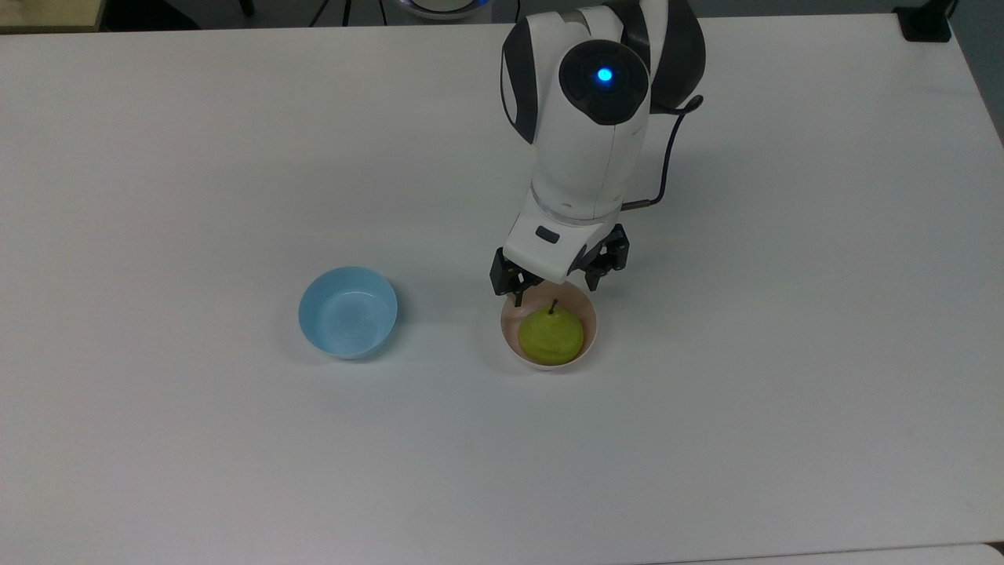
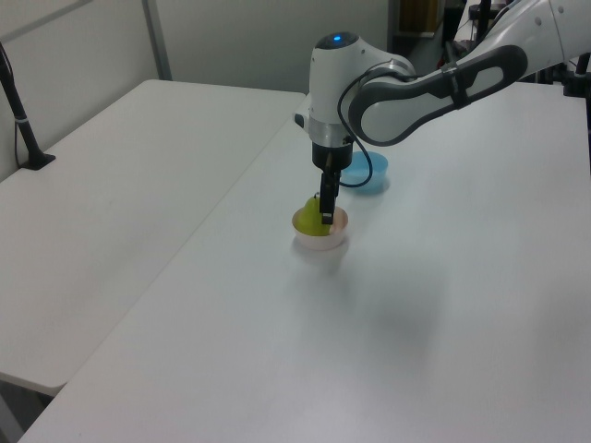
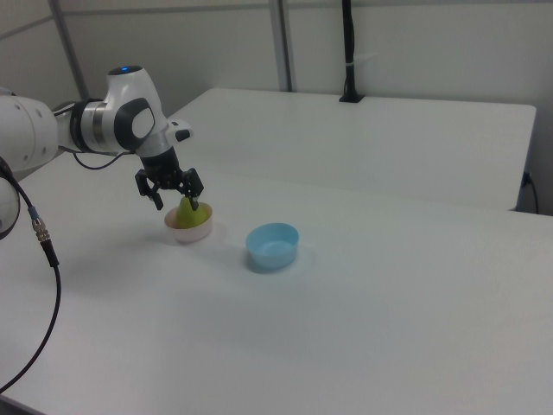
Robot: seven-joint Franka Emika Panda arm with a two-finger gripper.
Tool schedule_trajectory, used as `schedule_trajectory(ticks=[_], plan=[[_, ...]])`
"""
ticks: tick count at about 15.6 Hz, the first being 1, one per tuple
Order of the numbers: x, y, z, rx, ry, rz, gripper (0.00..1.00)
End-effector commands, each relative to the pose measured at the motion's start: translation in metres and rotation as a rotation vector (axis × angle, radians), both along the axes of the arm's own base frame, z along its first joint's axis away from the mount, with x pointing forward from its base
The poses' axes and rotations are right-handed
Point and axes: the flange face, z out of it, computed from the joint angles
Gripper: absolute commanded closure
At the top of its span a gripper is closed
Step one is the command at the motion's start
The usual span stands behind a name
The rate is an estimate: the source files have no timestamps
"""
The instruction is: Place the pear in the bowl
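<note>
You see the white counter (image 1: 157,439) cut off at 6 o'clock in the top view; the pale pink plastic bowl (image 2: 319,242) hides the glossy yellow-green pear's (image 2: 307,217) base in the left view.

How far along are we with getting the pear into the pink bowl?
Done: the pear sits inside the pink bowl, stem up, in the top view. In hand: nothing; the hand is open, its fingers spread just above the bowl's far rim. Left: only pulling the arm away. The blue bowl holds nothing.

The top view looks steeply down on the counter (image 1: 196,455). The left and right views look across it from opposite ends, farther off. All share the two bowls.
</note>
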Motion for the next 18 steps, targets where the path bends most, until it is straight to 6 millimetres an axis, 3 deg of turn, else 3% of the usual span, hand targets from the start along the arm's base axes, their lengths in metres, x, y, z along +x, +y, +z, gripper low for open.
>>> schedule_trajectory(ticks=[1, 4, 6, 7, 9, 12, 13, 18], plan=[[-0.002, -0.001, 0.038, 0.030, -0.042, -0.033, 0.00], [-0.020, -0.027, 0.077, 0.025, 0.012, -0.064, 0.00], [-0.035, -0.069, 0.103, 0.030, 0.052, -0.117, 0.00], [-0.048, -0.104, 0.128, 0.037, 0.046, -0.163, 0.00], [-0.079, -0.158, 0.155, 0.032, 0.083, -0.224, 0.00], [-0.107, -0.201, 0.181, -0.060, 0.141, -0.275, 0.00], [-0.115, -0.225, 0.190, -0.055, 0.147, -0.312, 0.00], [-0.126, -0.240, 0.201, -0.044, 0.163, -0.353, 0.00]])
